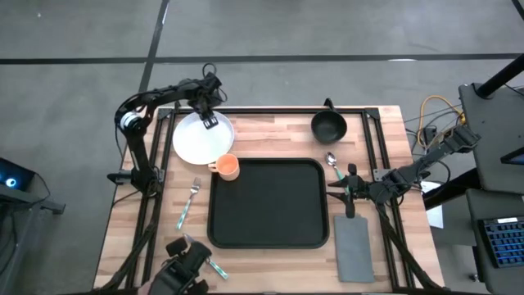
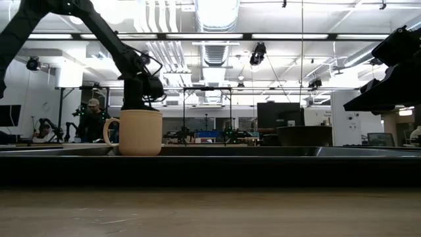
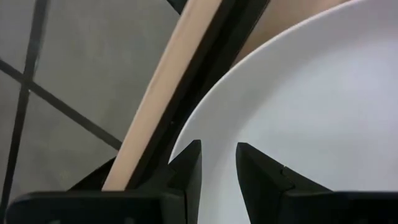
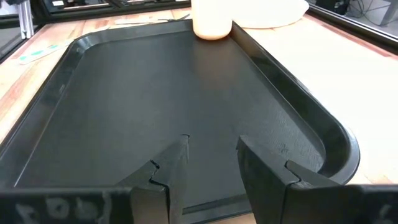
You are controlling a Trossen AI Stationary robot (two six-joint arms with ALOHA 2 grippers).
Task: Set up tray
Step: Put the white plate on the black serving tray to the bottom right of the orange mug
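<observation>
I have the left gripper (image 1: 210, 120) over the far edge of the white plate (image 1: 195, 141), fingers parted just inside its rim. My right gripper (image 1: 338, 188) sits open just beside the empty black tray (image 1: 268, 238), which lies mid-table with the orange mug (image 1: 228, 167) at its corner.

Table (image 1: 270, 131): pale wood planks, visible grain, matt. Tray (image 4: 155, 93): black plastic, fine pebbled texture, dull sheen on rim. Plate (image 3: 323, 106): white, smooth, soft gloss. Mug (image 1: 227, 167): orange, smooth, looks ceramic. Bowl (image 1: 328, 125): black, smooth. Napkin (image 1: 355, 247): grey, flat, matt, cloth-like. Spoon (image 1: 332, 160): shiny metal bowl. Fork (image 1: 194, 189): metal tines, pale green handle. Gripper fingers (image 4: 267, 171): black, matt plastic.
</observation>
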